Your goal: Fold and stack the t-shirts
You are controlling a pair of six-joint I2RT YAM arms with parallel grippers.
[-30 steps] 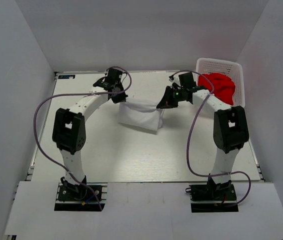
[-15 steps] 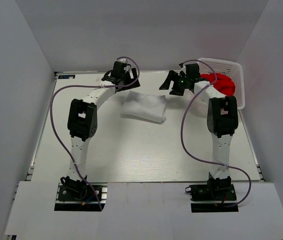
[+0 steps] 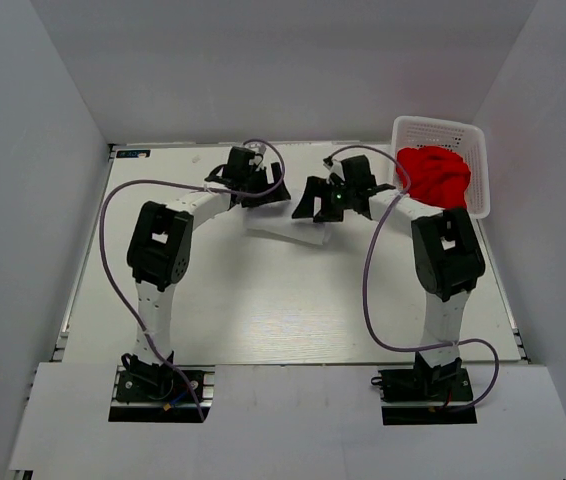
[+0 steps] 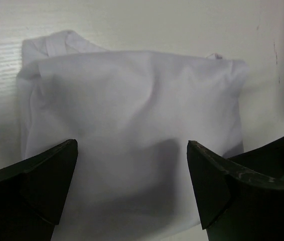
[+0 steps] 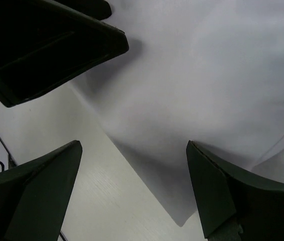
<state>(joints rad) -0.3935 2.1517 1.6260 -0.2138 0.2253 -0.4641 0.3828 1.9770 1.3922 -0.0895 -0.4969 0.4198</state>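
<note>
A folded white t-shirt [image 3: 285, 228] lies flat on the table [image 3: 263, 300] at the far middle. My left gripper [image 3: 266, 187] hovers over its far left edge, open and empty. In the left wrist view the white t-shirt [image 4: 132, 115] fills the gap between the fingers [image 4: 46, 186] of the left gripper [image 4: 132, 146]. My right gripper [image 3: 315, 205] is open over the shirt's far right part. The right wrist view shows that gripper [image 5: 134, 146] above the white t-shirt's [image 5: 207, 75] edge. A red t-shirt [image 3: 435, 175] sits crumpled in the basket.
The white lattice basket [image 3: 443, 126] stands at the table's far right corner. The two grippers are close together; the left gripper's finger [image 5: 46, 45] shows at the top left of the right wrist view. White walls enclose the table.
Both grippers opened and let go of the white t-shirt, which now lies folded on the table. They then drew closer together over its far edge.
</note>
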